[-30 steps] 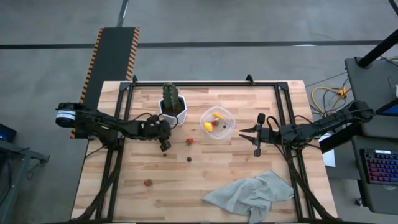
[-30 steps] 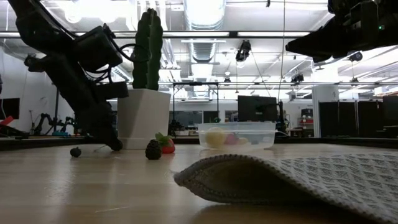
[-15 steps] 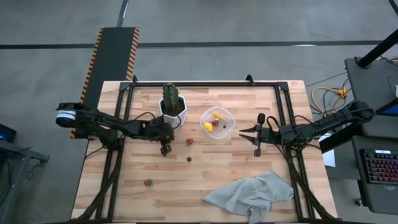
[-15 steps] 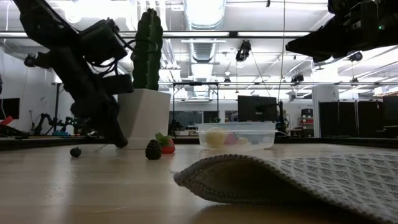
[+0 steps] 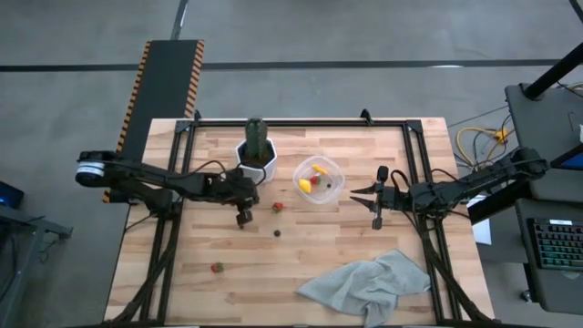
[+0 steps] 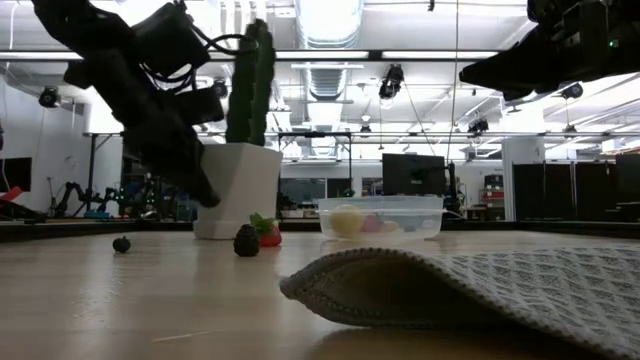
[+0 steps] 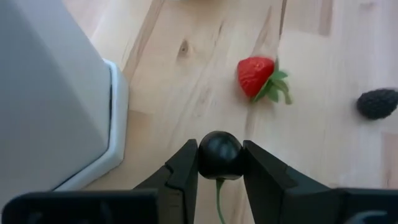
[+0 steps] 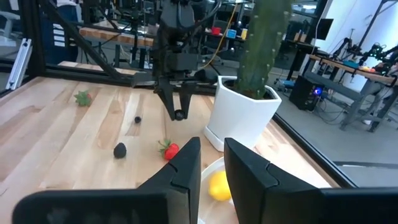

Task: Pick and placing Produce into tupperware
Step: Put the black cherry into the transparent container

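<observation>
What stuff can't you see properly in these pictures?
- High view: the berry held by the left pincer is too small to see; the left wrist view shows it.
- Low view: the grey cloth blocks the table behind it.
- Low view: fruits inside the tupperware are blurred by its wall.
- Right wrist view: the right pincer hides most of the tupperware.
- Low view: the right pincer is cut off at the top edge.

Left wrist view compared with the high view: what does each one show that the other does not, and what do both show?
Only the left wrist view shows the small dark berry pinched in the left gripper. Only the high view shows the tupperware with fruit inside, the grey cloth, the right gripper beside the tupperware and a strawberry lying apart. Both show the white pot, the red strawberry and the blackberry on the table.
</observation>
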{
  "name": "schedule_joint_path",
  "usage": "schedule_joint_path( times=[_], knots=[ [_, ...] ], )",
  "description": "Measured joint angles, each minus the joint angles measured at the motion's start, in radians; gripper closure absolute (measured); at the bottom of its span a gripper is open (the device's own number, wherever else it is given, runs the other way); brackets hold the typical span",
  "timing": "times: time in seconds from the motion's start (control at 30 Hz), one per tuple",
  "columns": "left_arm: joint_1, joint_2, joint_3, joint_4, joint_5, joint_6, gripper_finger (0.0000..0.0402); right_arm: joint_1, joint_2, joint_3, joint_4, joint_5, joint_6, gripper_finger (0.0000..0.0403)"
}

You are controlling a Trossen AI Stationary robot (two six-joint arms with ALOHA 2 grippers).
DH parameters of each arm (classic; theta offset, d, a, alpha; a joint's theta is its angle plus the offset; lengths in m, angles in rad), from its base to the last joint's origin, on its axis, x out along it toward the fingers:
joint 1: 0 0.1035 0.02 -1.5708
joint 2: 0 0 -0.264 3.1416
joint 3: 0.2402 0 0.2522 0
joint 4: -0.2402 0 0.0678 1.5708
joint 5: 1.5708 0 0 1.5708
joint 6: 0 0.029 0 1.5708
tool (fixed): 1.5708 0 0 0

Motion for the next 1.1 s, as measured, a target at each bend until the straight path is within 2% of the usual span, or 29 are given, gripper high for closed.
schedule_joint_path(
  times=[0.27, 0.57, 0.93, 1.1],
  knots=[
    [-0.010, -0.005, -0.030, -0.002, -0.017, -0.014, 0.0321, 0.000, 0.000, 0.000, -0.001, 0.000, 0.016, 0.0339],
    [-0.097, -0.014, -0.019, -0.026, -0.008, -0.067, 0.0321, 0.000, 0.000, 0.000, -0.001, 0.000, 0.016, 0.0339],
    [-0.218, 0.000, 0.115, -0.017, -0.065, -0.042, 0.0321, 0.001, 0.000, 0.000, -0.001, 0.000, 0.016, 0.0339],
    [-0.223, 0.067, 0.172, 0.123, -0.087, 0.079, 0.0321, 0.001, 0.000, 0.000, -0.001, 0.000, 0.016, 0.0339]
  ],
)
